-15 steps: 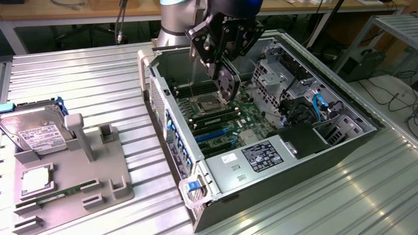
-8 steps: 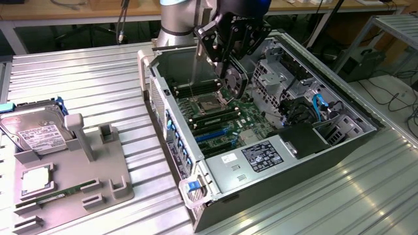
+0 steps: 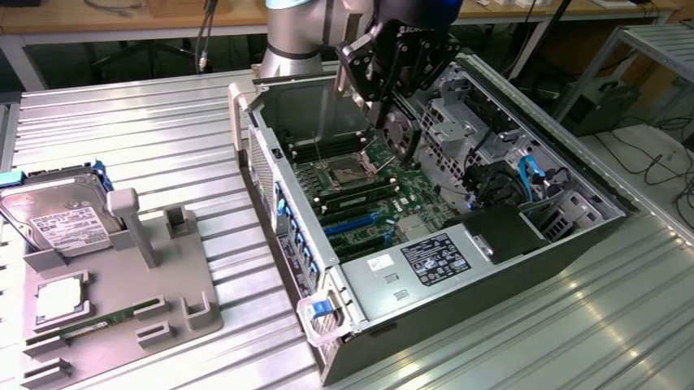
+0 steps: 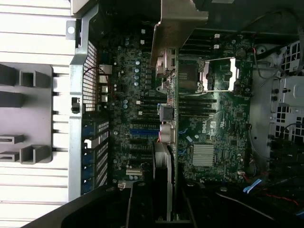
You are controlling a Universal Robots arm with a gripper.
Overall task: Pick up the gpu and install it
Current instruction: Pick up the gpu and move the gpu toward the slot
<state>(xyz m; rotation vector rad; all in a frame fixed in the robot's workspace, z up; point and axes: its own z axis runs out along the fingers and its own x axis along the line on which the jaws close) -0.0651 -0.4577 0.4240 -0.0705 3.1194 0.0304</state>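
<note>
A ribbed metal table (image 3: pixel 141 138) is carrying everything. An open computer case (image 3: pixel 488 325) is lying on its side on the table, toward the exterior view's right, with its inside facing up. A grey plastic rack (image 3: pixel 162 321) is sitting flat on the table toward the exterior view's left, just apart from the case.

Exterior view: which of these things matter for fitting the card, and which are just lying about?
In the job: gpu, held in the claw; computer case; motherboard.
Lying about: hard drive; memory stick; gray holder.
</note>
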